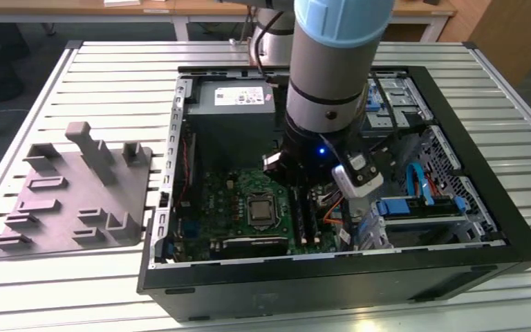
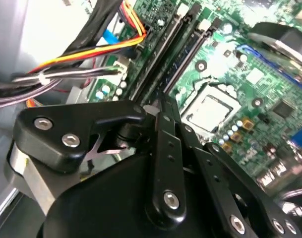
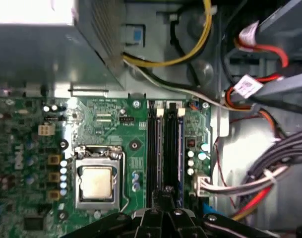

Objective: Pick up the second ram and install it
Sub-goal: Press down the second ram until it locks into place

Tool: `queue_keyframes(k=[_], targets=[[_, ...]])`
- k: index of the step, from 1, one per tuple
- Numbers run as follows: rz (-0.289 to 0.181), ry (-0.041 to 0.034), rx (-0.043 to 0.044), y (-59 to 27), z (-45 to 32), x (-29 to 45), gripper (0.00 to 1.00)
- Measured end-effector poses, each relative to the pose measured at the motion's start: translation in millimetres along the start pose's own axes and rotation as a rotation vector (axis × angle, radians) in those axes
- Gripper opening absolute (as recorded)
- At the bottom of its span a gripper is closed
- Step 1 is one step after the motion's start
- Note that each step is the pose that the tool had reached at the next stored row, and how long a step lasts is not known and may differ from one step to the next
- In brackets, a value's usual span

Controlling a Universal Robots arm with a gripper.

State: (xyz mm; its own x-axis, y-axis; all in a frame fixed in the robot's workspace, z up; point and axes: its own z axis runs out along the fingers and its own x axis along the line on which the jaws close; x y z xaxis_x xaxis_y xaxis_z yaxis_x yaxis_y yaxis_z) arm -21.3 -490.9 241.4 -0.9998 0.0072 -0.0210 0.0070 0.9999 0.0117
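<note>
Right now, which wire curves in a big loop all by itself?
The yellow wire, curving beside the metal box in the first wrist view. The red wire and grey wires run in bundles.

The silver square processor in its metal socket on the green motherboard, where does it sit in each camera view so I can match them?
Exterior view: the silver square processor lies on the exterior view's left of the long black memory slots.
Second wrist view: the processor lies beside those slots.
First wrist view: the processor lies alongside the slots.
Shared landmark: the memory slots.
</note>
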Motion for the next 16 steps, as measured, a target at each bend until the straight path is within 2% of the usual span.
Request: queue_keyframes(k=[6,16], targets=[[0.0,0.0001,0.0001,0.3,-25.3,-0.4,0.1],[0.0,0.0,-0.0001,0.3,-26.2,-0.5,0.1]])
